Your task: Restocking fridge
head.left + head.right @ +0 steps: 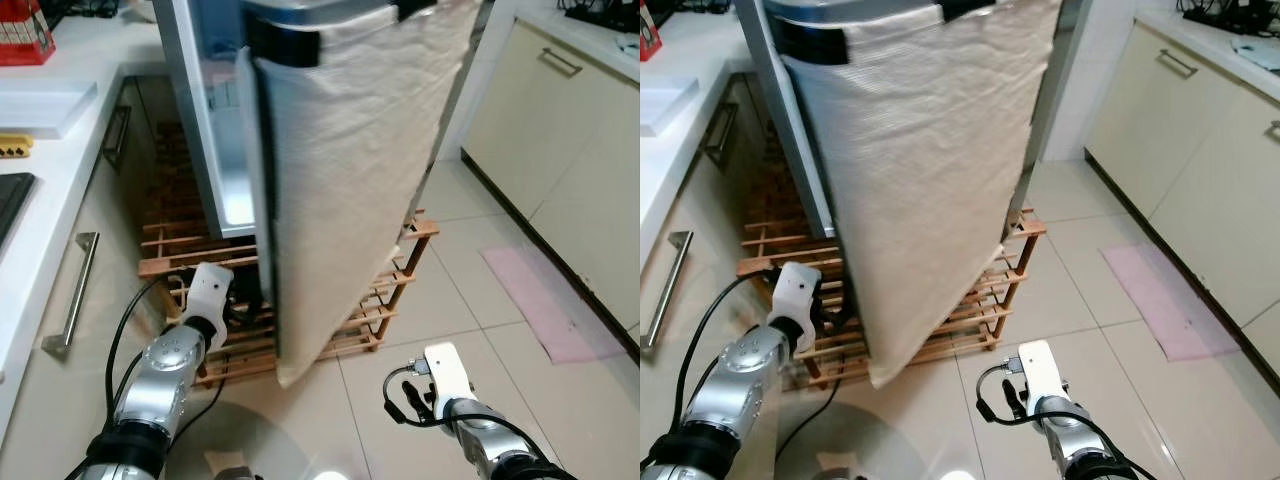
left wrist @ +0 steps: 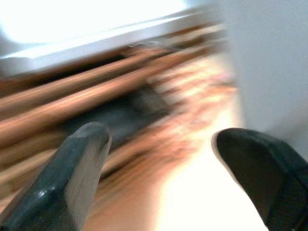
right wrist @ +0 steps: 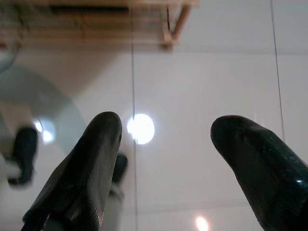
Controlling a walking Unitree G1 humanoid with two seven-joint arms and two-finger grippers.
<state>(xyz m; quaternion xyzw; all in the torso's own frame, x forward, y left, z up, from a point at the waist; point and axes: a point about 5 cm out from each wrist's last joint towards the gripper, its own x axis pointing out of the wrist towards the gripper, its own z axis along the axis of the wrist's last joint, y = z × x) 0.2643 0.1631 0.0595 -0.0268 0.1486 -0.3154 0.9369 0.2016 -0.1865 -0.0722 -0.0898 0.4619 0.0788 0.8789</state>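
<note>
The fridge door (image 1: 340, 180) stands open toward me, hung with a beige cloth held by a black strap at the top. Behind it the fridge's pale interior wall (image 1: 215, 130) shows. My left gripper (image 2: 159, 159) is open and empty, down at the door's lower edge next to the wooden rack (image 1: 390, 290). Its black fingers (image 1: 240, 305) are partly hidden by the door. The left wrist view is blurred. My right gripper (image 3: 166, 139) is open with nothing in it, hanging low over the tiled floor (image 3: 207, 72).
The wooden slatted rack sits on the floor under the fridge. A white counter (image 1: 40, 150) with handled drawers runs along the left. Cream cabinets (image 1: 560, 150) line the right wall, with a pink mat (image 1: 545, 300) before them. Glossy tiles lie in between.
</note>
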